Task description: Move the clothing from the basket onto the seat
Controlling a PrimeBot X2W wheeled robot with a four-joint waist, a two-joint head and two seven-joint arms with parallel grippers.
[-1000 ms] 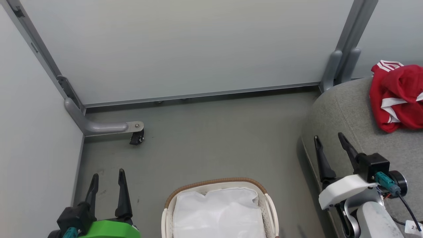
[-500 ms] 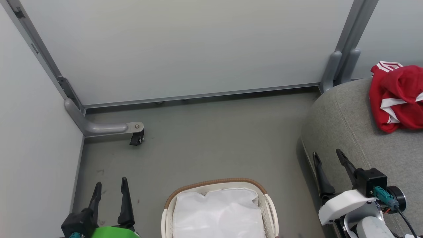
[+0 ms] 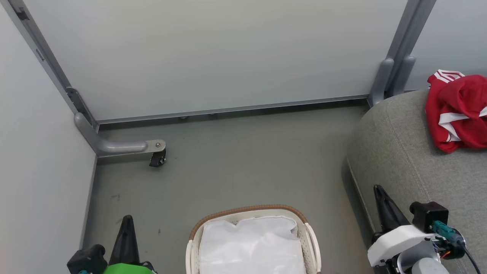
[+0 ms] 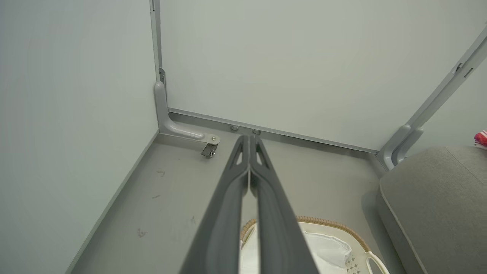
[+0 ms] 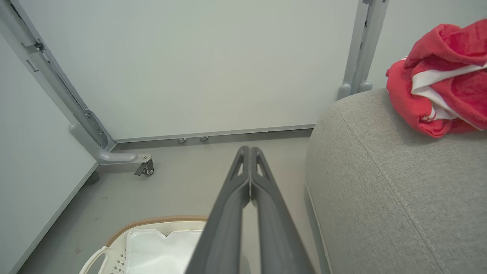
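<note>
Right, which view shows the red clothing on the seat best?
The right wrist view: the clothing looms large, white stripes plain, on the seat. The head view shows it smaller; the left wrist view catches a red scrap.

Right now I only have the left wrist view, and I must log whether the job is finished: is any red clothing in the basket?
Observer: No red shows in the basket in the head view. The part of the basket in frame holds just its white liner.
Operator: Where is the clothing, then?
Observer: The clothing lies bunched on the seat, well apart from the basket.
Operator: And the right claw?
Observer: The right claw is shut on nothing, beside the seat's rounded edge and clear of the clothing.
</note>
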